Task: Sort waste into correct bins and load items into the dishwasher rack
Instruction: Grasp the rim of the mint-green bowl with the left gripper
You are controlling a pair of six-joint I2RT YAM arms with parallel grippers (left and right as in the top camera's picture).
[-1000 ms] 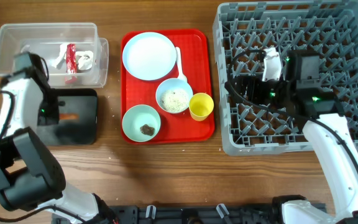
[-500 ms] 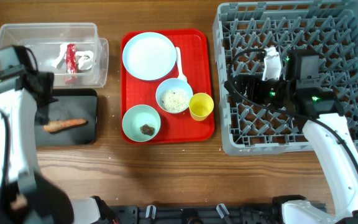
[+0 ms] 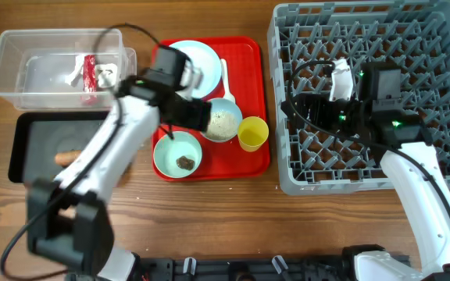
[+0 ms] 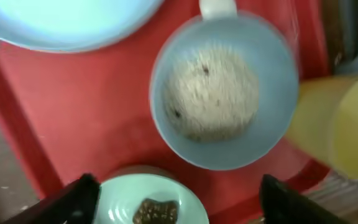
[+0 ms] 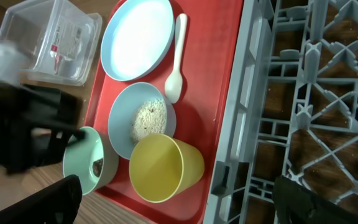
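L tool (image 4: pixel 176 194) spread open, empty, over blue rice bowl (image 4: pixel 219 93) on red tray (image 3: pixel 252 160); green bowl (image 3: pixel 177 154) beside it. R tool (image 5: pixel 176 200) open, empty, above dishwasher rack (image 3: pixel 444 47) on bench (image 3: pixel 209 218).

At mid-bench (image 3: pixel 209 218), a tray (image 3: pixel 262 101). On it: plate (image 3: pixel 205 74) at the back, spoon (image 3: pixel 225 78) just right of the plate, bowl of grains (image 3: pixel 223 123) in front of both, cup (image 3: pixel 252 133) just beside that bowl on its right, smaller bowl (image 3: pixel 178 154) at the front left with a scrap (image 3: pixel 184 161) inside. Left of the tray: container (image 3: pixel 53 55) at the back, holding wrappers (image 3: pixel 90 74); flat bin (image 3: pixel 30 148) just in front of it, with a carrot (image 3: pixel 67 157) inside. Right of the tray: dishwasher rack (image 3: pixel 436 47).
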